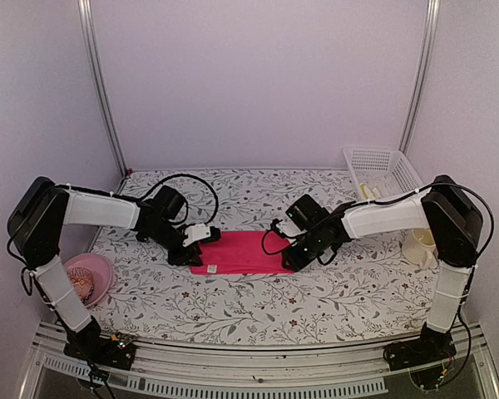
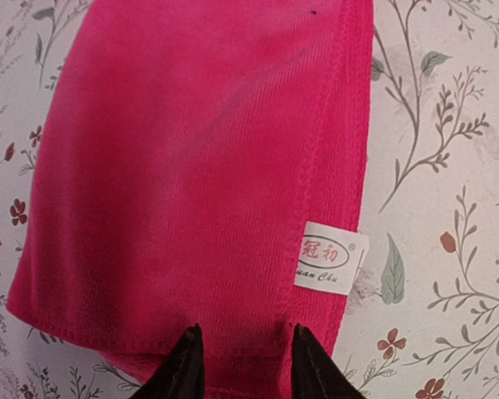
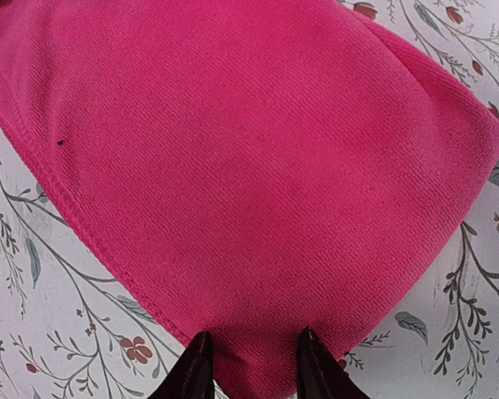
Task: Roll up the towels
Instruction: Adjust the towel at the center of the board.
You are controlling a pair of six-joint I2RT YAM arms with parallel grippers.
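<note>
L pincer (image 2: pixel 244 341), R pincer (image 3: pixel 254 339) low, parted, at pink towel (image 1: pixel 237 252) ends.

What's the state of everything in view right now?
pink towel: folded flat, not rolled.
left pincer: open, tips at one towel end.
right pincer: open, tips at the opposite end.
pink bowl: upright, holds something unclear.
white basket: upright, far right corner.

Jaws stand parted on left hand (image 2: pixel 241 353) and right hand (image 3: pixel 251 356).
</note>
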